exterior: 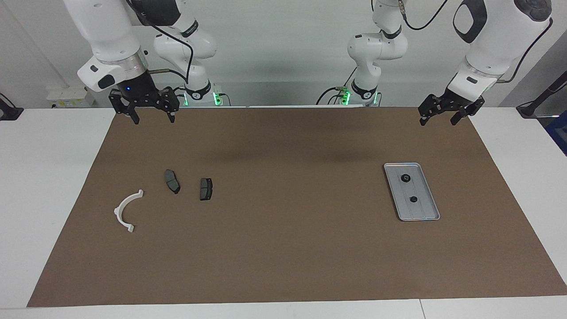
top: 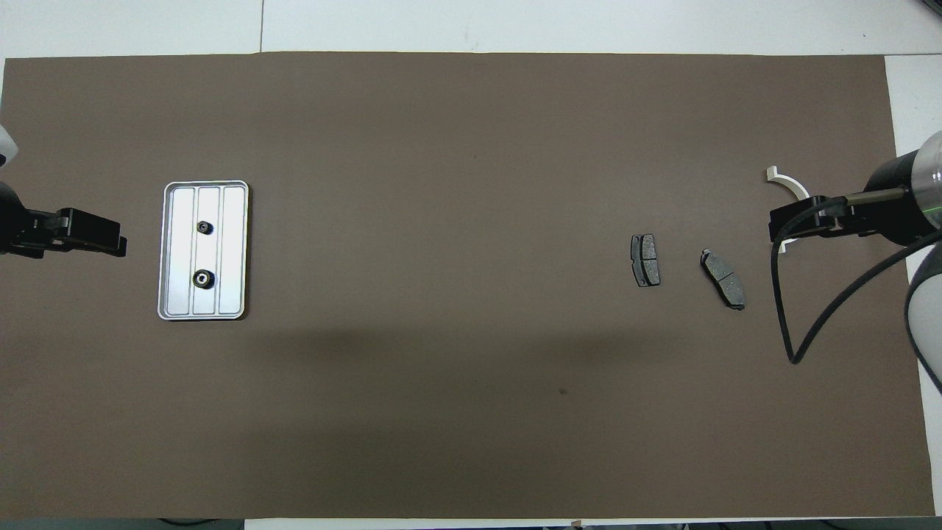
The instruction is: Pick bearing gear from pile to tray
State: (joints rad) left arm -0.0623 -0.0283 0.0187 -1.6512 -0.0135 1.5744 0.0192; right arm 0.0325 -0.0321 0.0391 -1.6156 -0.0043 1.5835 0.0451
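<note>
Both bearing gears (exterior: 405, 178) in the tray (exterior: 425, 212); job looks done.
Left gripper (exterior: 436, 115) and right gripper (exterior: 151, 117) hover, fingers apart, empty; nothing left to pick.

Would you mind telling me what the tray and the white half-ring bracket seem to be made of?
The tray looks like bare metal, probably aluminium: silver-grey, with a soft sheen on its ribbed floor. The white half-ring bracket looks like moulded plastic: uniformly white and matte, though painted metal is possible.
</note>
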